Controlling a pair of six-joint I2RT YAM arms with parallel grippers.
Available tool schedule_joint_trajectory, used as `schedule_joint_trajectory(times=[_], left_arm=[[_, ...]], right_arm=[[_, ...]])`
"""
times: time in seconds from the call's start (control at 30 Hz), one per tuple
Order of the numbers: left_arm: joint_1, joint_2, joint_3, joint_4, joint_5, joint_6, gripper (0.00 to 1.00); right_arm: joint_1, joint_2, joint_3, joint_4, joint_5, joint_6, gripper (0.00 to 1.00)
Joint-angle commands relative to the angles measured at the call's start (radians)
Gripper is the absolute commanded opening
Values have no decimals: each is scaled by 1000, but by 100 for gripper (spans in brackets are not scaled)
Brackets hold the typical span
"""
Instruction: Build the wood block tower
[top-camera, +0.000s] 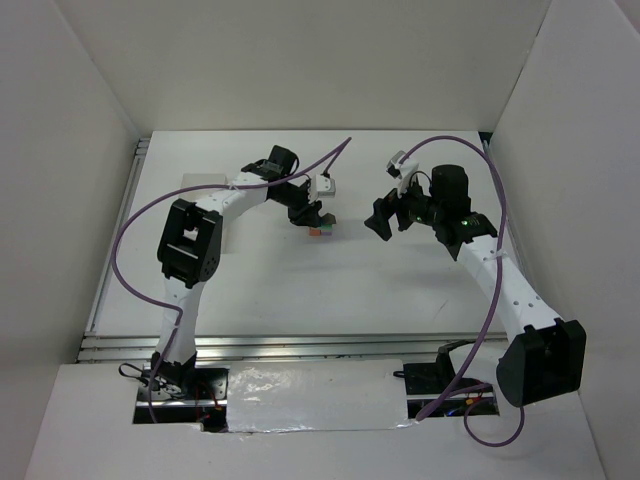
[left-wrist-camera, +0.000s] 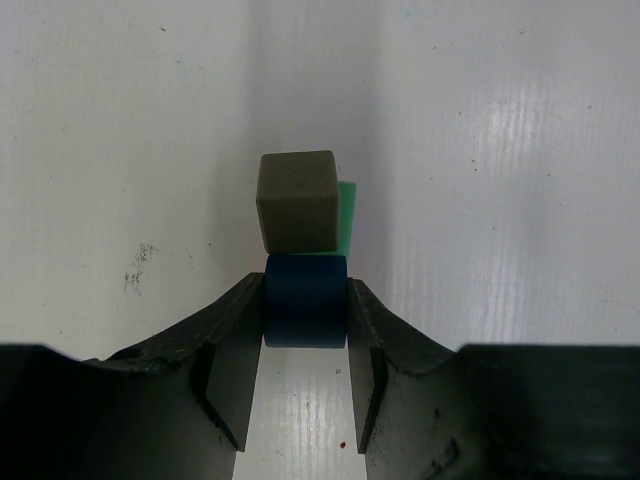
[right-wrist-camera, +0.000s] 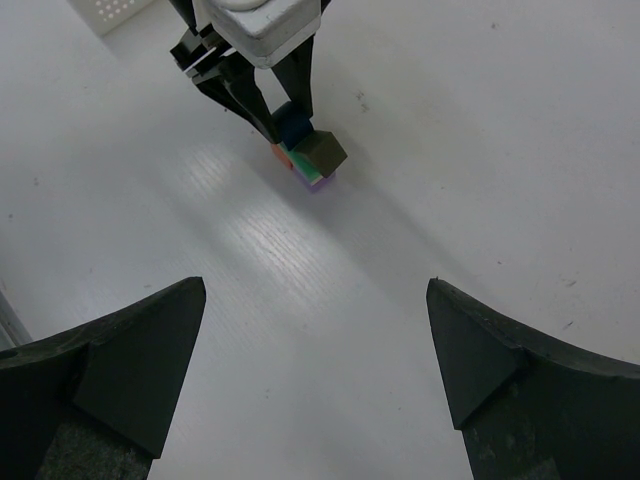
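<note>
Toward the far middle of the white worktop stands the wood block tower, a small cluster of tiny painted cubes. The left claw is clenched on a dark blue block, one finger on each side face. Its wrist view shows this block just in front of an olive-grey block, with a green block peeking out behind. From the right wrist view, an orange-red block and a purple block sit low in the cluster, and the blue one is up at the olive-grey block's level. Whether the blue block already rests on the cube beneath cannot be told.

The right claw is spread wide and holds nothing, well to the right of the tower.

The step in hand looks like seating the blue block. It would go best by lowering straight down with the faces squared, releasing only once the block bears weight. The fingers should part slowly, then lift straight up, because the olive-grey block sits close and a sideways brush could topple it.
</note>
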Motion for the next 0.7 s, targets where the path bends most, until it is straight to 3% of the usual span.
schedule_joint_trajectory(times=[0.0, 0.53, 0.67], left_arm=[[-5, 6, 23, 16, 33, 14, 48], [-4, -21, 6, 4, 33, 42, 65], [1, -38, 0, 24, 36, 17, 75]], right_arm=[[9, -23, 48, -6, 12, -13, 100], [11, -23, 46, -7, 0, -21, 100], [8, -18, 45, -7, -3, -23, 100]])
